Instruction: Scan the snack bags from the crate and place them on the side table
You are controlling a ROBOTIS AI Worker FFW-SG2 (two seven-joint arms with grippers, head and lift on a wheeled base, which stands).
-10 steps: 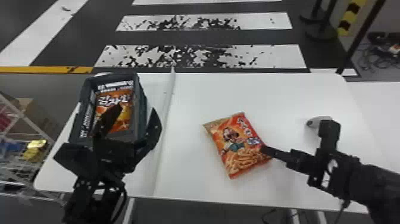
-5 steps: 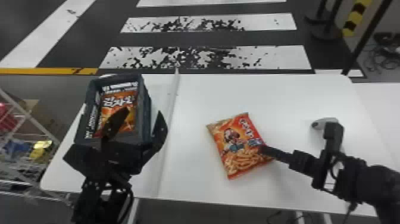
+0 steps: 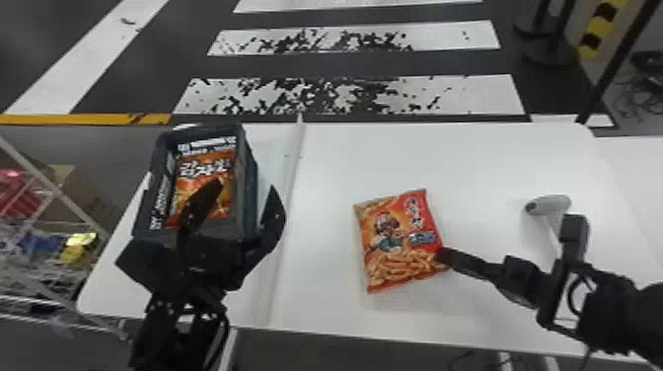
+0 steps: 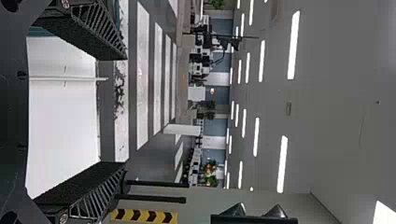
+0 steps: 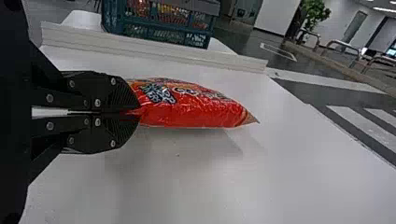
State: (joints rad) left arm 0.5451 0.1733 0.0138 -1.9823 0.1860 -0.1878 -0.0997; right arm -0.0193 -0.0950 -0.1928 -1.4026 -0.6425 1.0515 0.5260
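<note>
Snack bag [image 5: 191, 109], orange-red, pinched by one side edge, clamped between the black fingers of the right gripper [image 5: 131, 113], probably to leave both broad faces uncovered for scanning. Printed front turned upward, over the white table [image 3: 325, 163], with a shadow beneath suggesting a slight lift. Off to the right, a pale scanner [image 3: 551, 203], likely placed there for easy reach. Leftward, past a raised strip [image 3: 289, 197], a dark crate [image 3: 250, 167] with another bag [image 3: 195, 170] inside, front showing. By the crate's near end, left gripper [image 3: 245, 189] with fingers apart, perhaps ready for the next pick. At the far right, another white top, likely the side table [image 3: 641, 163], meant for scanned bags.
</note>
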